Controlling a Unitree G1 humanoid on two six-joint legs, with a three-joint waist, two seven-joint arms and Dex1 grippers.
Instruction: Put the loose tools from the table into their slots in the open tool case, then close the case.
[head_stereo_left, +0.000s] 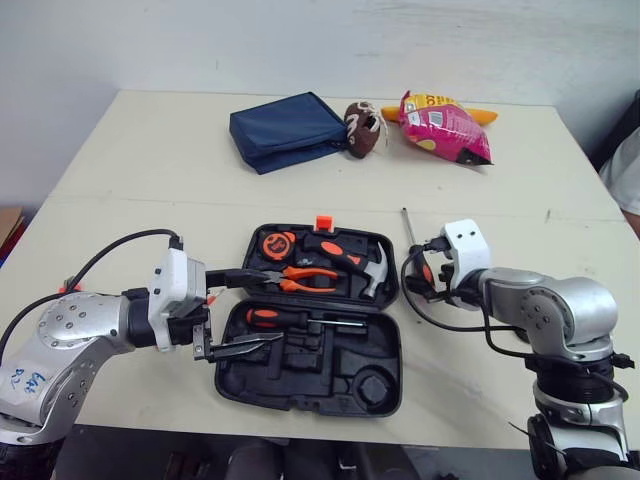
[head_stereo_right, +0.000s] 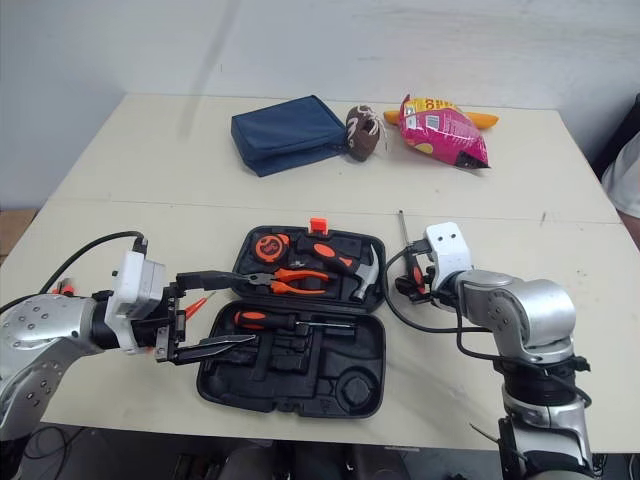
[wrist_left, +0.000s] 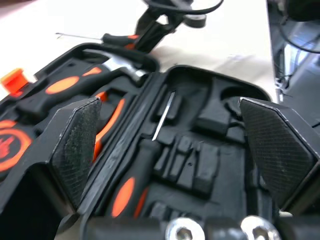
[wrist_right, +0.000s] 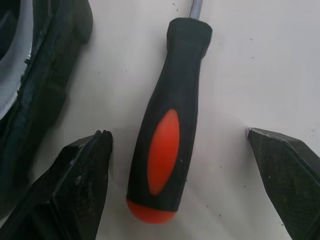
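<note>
– Right wrist view: screwdriver (wrist_right: 170, 115) lying on the bench (wrist_right: 250, 60), just beside the tool case (wrist_right: 45, 75), right hand (wrist_right: 175, 134) open either side of its handle.
– Light, stiff, rubbery grip by the look. Pinch it mid-handle, on the orange patch. And the left hand (head_stereo_left: 250, 312) is spread wide over the case's left side.

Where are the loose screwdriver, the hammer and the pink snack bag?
loose screwdriver (wrist_right: 162, 150): right wrist view, on the orange patch of its handle.
hammer (head_stereo_left: 377, 272): left eye view, on its metal head.
pink snack bag (head_stereo_left: 445, 130): left eye view, on the bag's middle.
</note>
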